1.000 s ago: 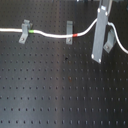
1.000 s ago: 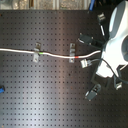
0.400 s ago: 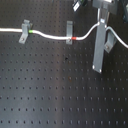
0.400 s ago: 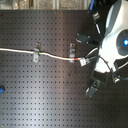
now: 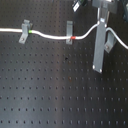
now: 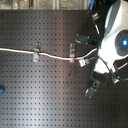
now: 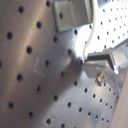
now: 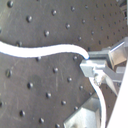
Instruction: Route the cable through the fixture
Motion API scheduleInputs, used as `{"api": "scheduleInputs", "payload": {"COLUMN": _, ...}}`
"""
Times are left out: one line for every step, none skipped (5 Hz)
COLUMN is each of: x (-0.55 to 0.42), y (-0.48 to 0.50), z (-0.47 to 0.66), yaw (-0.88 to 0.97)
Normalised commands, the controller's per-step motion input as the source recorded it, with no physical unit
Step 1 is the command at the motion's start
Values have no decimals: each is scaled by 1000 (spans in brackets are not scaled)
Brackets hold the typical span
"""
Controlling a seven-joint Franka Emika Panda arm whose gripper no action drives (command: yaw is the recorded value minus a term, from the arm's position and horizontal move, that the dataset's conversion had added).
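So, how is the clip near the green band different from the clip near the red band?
In the first exterior view, the clip by the green band stands nearer the first exterior view's left edge, while the clip by the red band stands nearer the gripper. The green band lies just past its clip toward the gripper; so does the red band. Both are small grey brackets on the black perforated board, and the white cable runs through the one by the green band but only lies across the other.

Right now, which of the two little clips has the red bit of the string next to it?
The clip nearer the gripper; the red band sits beside it. The other clip has the green band.
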Motion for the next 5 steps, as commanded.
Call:
{"api": "scheduleInputs", "payload": {"x": 131, "y": 359, "z": 125, "yaw": 0}}
{"api": "scheduleInputs", "payload": {"x": 93, "y": 257, "z": 175, "yaw": 0}}
{"api": "scheduleInputs", "payload": {"x": 0, "y": 1, "z": 51, "yaw": 0}}
{"api": "scheduleInputs", "payload": {"x": -142, "y": -379, "z": 237, "yaw": -446}}
{"api": "scheduleInputs", "payload": {"x": -155, "y": -331, "z": 174, "yaw": -314}}
